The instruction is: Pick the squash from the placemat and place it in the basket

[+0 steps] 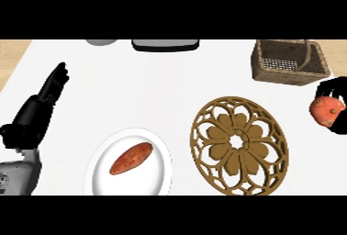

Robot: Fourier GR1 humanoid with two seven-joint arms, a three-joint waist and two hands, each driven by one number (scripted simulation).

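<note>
Nearest the lower edge of the head view, a white plate [102,158] rests on the white worktop [163,87] and carries an elongated orange-brown sweet potato [131,158], lying diagonally across the plate's centre. Just beside the plate, to its right and apart from it, lies the placemat [238,145]: a round brown openwork mat with a flower pattern, nothing resting on it. At the left edge, the grey forearm leads up to the left robot hand [53,87], black, with its fingers straight and pointing away from the viewer; it holds nothing and sits well apart from the plate. At the right edge, the right robot hand [333,87] shows only in part; its black fingers curl round the squash [328,110], a rounded orange-red body with paler patches, held clear of the placemat and to its upper right. The wicker basket [290,69], brown with a handle arching over its opening, stands at the upper right of the worktop, just beyond the held squash and to its left. Along the far edge of the worktop, a dark rectangular object [166,44] and a grey rounded object [102,41] are cut off by the view; what they are cannot be told.
</note>
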